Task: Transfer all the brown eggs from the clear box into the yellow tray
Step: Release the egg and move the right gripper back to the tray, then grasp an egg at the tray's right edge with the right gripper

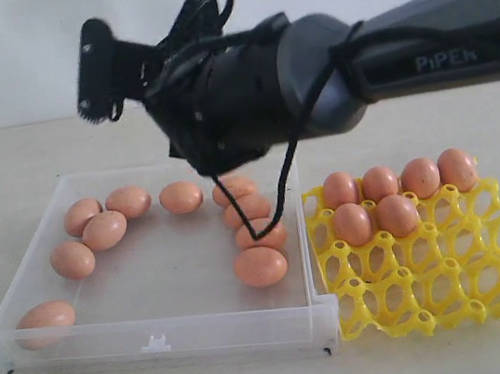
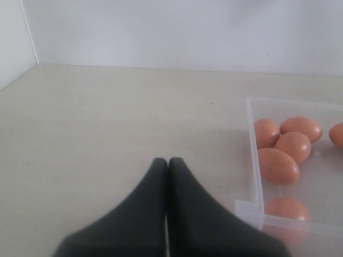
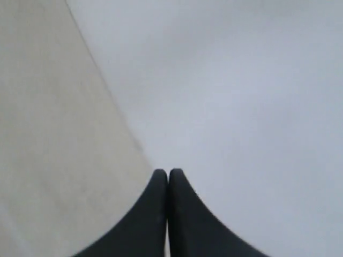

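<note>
Closest to my exterior camera looms the right arm (image 1: 398, 43); my right gripper (image 3: 168, 176) is pinched closed on nothing, aimed at the white wall (image 3: 241, 80). My left gripper (image 2: 167, 163) is likewise closed and empty over the pale beige table (image 2: 96, 123). About ten brown eggs (image 1: 260, 266) lie in the clear box (image 1: 159, 337); six sit in the yellow tray (image 1: 470, 243) just beside it.

It looks like a robotics lab bench. A pale beige tabletop (image 2: 107, 134) meets a plain white wall (image 2: 187, 32).
</note>
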Action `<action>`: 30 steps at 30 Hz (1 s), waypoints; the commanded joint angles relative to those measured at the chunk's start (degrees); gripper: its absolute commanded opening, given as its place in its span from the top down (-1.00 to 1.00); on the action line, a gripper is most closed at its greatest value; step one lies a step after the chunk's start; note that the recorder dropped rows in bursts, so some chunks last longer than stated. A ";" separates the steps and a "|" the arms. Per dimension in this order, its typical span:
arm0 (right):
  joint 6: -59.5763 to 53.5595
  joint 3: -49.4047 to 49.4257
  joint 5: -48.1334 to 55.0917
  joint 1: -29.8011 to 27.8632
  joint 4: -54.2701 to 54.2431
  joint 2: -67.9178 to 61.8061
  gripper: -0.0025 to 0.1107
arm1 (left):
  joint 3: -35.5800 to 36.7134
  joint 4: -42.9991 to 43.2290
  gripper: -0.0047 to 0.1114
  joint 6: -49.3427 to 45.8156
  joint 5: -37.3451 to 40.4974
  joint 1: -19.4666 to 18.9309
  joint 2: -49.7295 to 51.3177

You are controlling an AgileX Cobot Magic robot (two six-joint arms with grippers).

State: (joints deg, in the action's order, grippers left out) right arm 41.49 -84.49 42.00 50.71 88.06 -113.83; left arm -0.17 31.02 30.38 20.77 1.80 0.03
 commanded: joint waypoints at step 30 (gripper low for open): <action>-75.22 -16.08 27.97 -9.54 -95.06 -8.01 -0.08 | 0.17 0.24 0.99 -0.02 -0.18 -0.01 -0.03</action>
State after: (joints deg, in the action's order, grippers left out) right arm -32.62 -100.84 69.62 41.22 -5.42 -121.78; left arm -0.17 31.02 30.38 20.77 1.80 0.03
